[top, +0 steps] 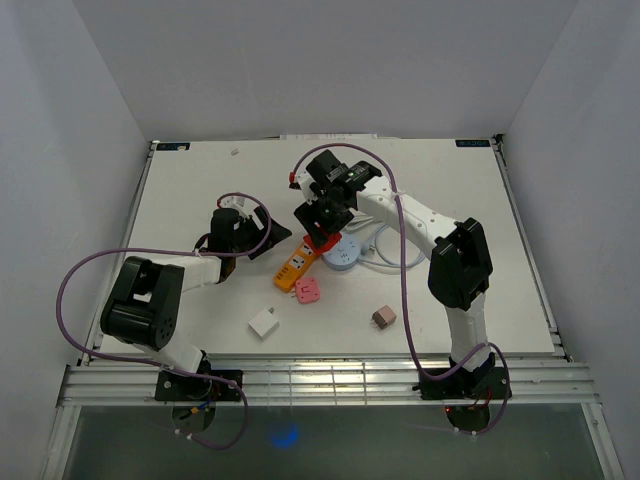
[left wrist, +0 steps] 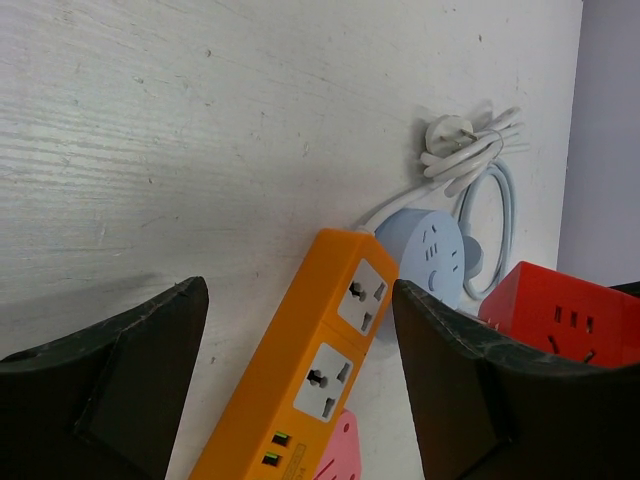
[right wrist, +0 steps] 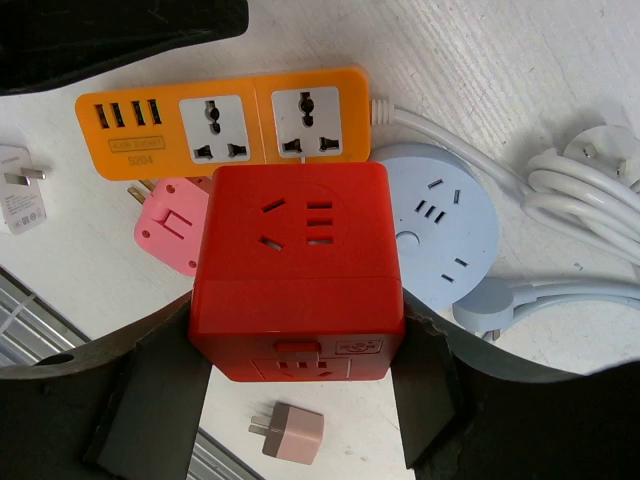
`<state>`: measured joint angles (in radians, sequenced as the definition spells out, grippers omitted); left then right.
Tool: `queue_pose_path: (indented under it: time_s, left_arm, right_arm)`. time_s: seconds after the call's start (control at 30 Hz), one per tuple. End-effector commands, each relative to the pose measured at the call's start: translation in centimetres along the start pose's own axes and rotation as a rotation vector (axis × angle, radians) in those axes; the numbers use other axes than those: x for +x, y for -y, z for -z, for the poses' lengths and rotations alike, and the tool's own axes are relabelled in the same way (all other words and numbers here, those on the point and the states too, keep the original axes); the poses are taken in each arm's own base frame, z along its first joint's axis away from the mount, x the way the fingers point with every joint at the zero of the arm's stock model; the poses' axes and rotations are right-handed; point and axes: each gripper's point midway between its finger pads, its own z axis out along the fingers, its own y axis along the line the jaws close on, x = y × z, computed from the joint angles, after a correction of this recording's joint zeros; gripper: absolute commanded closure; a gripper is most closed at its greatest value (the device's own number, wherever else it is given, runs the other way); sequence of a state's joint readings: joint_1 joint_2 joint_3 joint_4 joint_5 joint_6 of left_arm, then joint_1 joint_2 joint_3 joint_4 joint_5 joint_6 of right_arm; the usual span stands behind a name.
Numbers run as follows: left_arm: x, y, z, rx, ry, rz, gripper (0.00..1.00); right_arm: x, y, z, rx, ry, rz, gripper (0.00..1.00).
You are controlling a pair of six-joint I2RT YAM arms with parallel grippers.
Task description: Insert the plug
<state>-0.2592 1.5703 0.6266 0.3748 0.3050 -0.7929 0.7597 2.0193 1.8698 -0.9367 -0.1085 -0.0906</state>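
Note:
My right gripper is shut on a red cube socket adapter and holds it above the table, over the orange power strip and the round pale-blue socket hub. In the top view the red cube hangs beside the orange strip. My left gripper is open and empty, low over the table just left of the orange strip. A pink plug adapter, a white plug and a brownish-pink plug lie on the table.
White and pale-blue cables coil right of the hub; a white plug lies on the coil. The table's front edge runs by the loose plugs. White walls enclose the table.

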Motion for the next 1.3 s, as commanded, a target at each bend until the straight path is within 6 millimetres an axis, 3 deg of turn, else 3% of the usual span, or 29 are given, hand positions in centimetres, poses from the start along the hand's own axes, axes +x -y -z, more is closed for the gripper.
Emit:
queue_pose_path:
  time_s: [0.0, 0.2, 0.43, 0.47, 0.57, 0.7, 1.27]
  left_arm:
    - [0.2, 0.4, 0.1, 0.026, 0.0, -0.023, 0.15]
    - [0.1, 0.6, 0.1, 0.036, -0.002, -0.025, 0.16]
    - [0.5, 2.3, 0.2, 0.067, 0.007, -0.086, 0.16]
    - [0.3, 2.6, 0.3, 0.072, 0.012, -0.092, 0.16]
    - [0.3, 3.1, 0.4, 0.077, 0.024, -0.109, 0.16]
    - [0.7, 4.0, 0.3, 0.089, 0.024, -0.139, 0.16]
    - [1.1, 4.9, 0.1, 0.094, 0.028, -0.185, 0.16]
  right_arm:
    - [-1.5, -0.7, 0.4, -0.029, 0.037, 0.029, 0.61]
    - [-1.6, 0.1, 0.8, 0.019, 0.054, 0.015, 0.62]
    - [0.0, 3.6, 3.4, 0.09, 0.082, -0.099, 0.63]
    - [1.6, 3.6, 2.7, 0.082, 0.049, -0.11, 0.63]
    - [3.8, 3.2, 2.8, 0.08, 0.025, -0.125, 0.63]
    - [5.7, 2.9, 2.5, 0.077, -0.021, -0.152, 0.63]
    - [7.1, 2.8, 1.1, 0.073, -0.137, -0.233, 0.68]
